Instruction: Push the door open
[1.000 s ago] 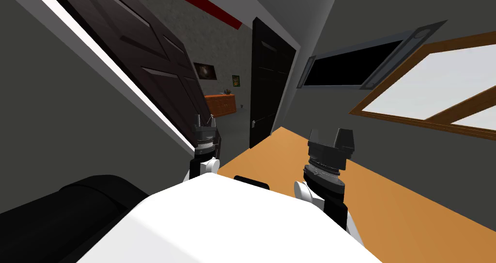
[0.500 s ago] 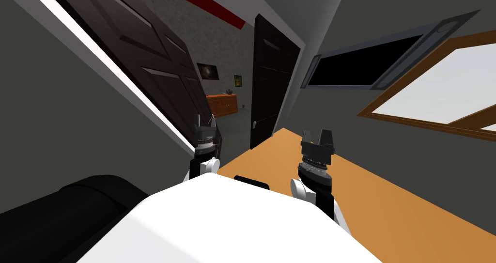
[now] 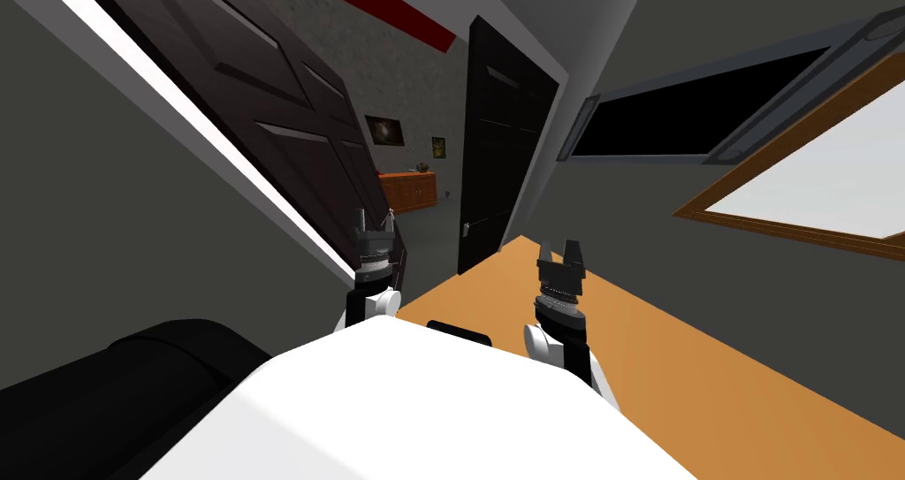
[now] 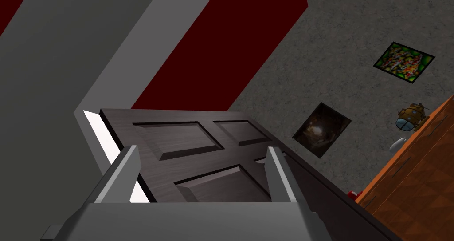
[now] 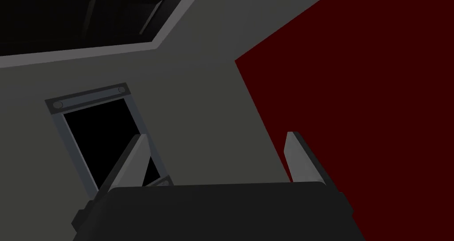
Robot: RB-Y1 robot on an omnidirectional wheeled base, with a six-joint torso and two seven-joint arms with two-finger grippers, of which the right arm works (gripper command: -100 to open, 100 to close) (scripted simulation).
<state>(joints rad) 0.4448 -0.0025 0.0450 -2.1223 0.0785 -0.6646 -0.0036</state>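
In the head view, the dark panelled door [image 3: 283,121] stands ajar at my ten to eleven o'clock, slanting down toward the middle. The left tool [image 3: 374,221] is raised at eleven o'clock, with its tips right at the door's near lower edge (I cannot tell whether they touch it). The right tool [image 3: 559,252] is up at one o'clock over the orange floor [image 3: 707,360], well apart from the door. Past the door's edge, at twelve o'clock, are an orange cabinet [image 3: 408,189] against a speckled grey wall [image 3: 406,77] and a second black door [image 3: 504,156].

In the left wrist view, the left tool [image 4: 201,165] has its fingers [image 4: 126,171] standing wide with nothing gripped. The door [image 4: 186,138] shows its recessed panels between them and just beyond. Off the door's free edge are the grey wall [image 4: 346,38] with a dark framed picture [image 4: 321,129] and a green one [image 4: 403,61], and the cabinet [image 4: 416,185] with a small brass-coloured object [image 4: 410,116] on it.

In the right wrist view, the right tool [image 5: 215,160] is also spread wide, and its two fingers [image 5: 297,158] grip nothing.
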